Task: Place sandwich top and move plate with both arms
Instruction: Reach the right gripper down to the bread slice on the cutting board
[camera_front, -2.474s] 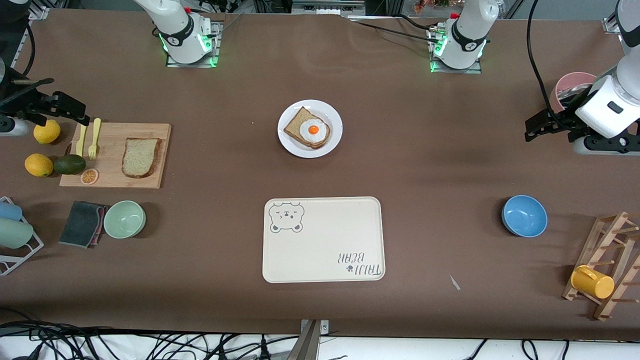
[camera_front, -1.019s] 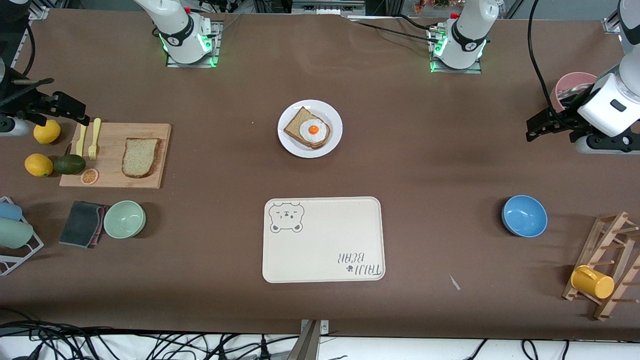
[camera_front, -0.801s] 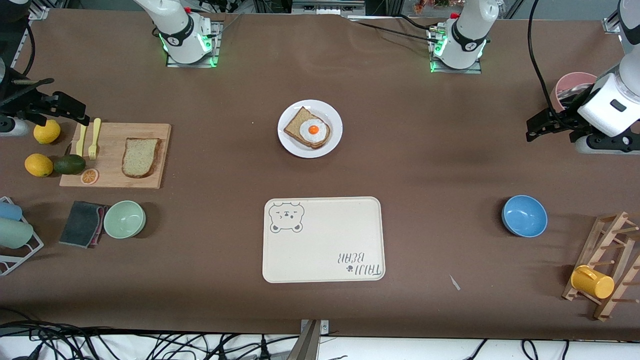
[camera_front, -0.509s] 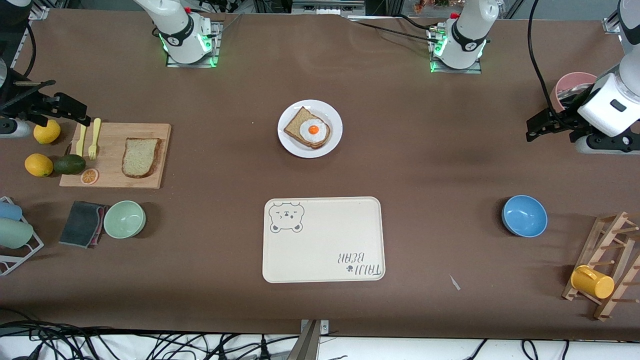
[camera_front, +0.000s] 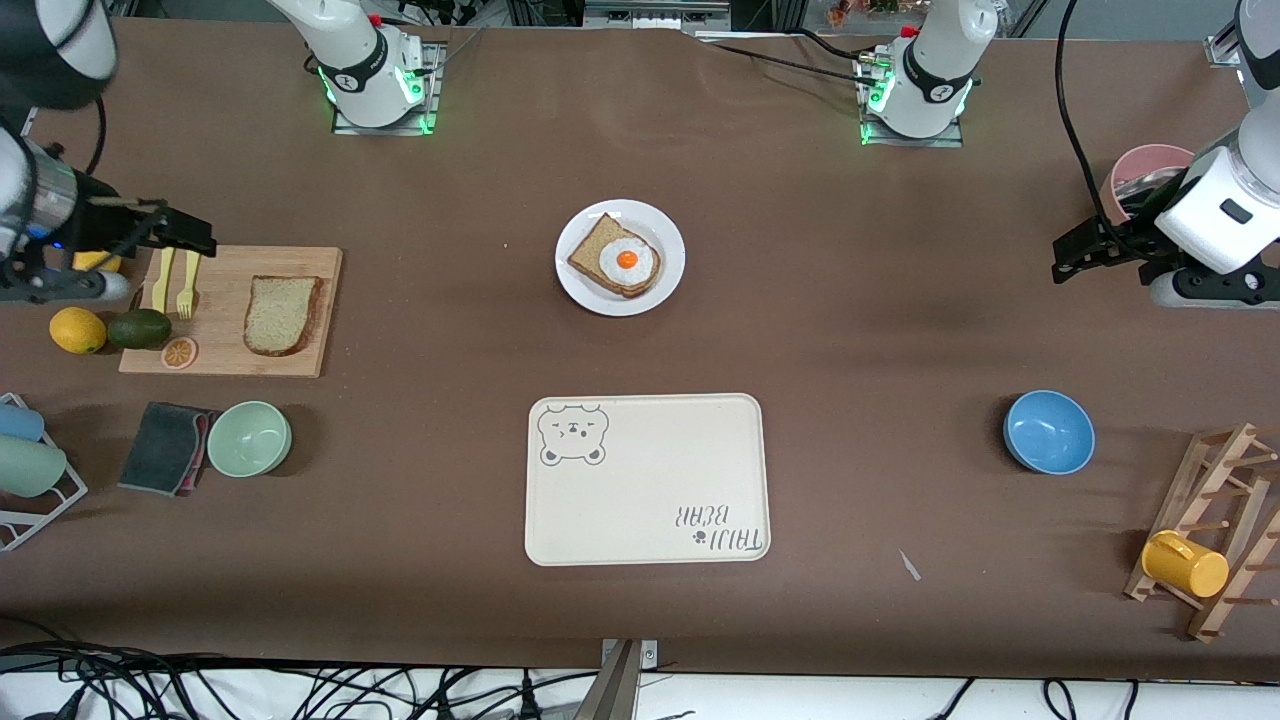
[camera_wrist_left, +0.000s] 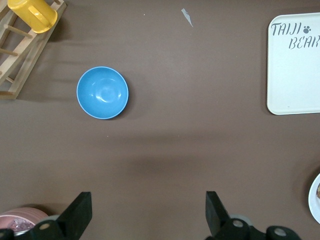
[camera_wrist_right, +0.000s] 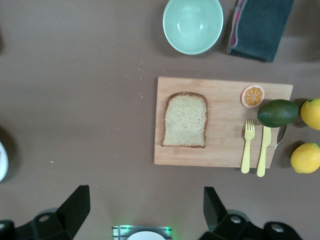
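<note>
Sandwich top (camera_front: 281, 314) lies flat on the cutting board (camera_front: 300, 360): light, soft, best pinched across its crust edges. Right pincer (camera_front: 180, 232) hovers over the board's end, wide open, empty. Left pincer (camera_front: 1075, 255) waits, open, empty.

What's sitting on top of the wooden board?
On the wooden board lie the sandwich top, a yellow fork and knife, and an orange slice. The avocado overlaps its corner, hiding that bit.

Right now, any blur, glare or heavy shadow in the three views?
Front view: sharp, but the right arm is motion-smeared. Left wrist view: soft shadow bands beside the blue bowl. Right wrist view: slightly soft, sandwich top still readable. No strong glare.
</note>
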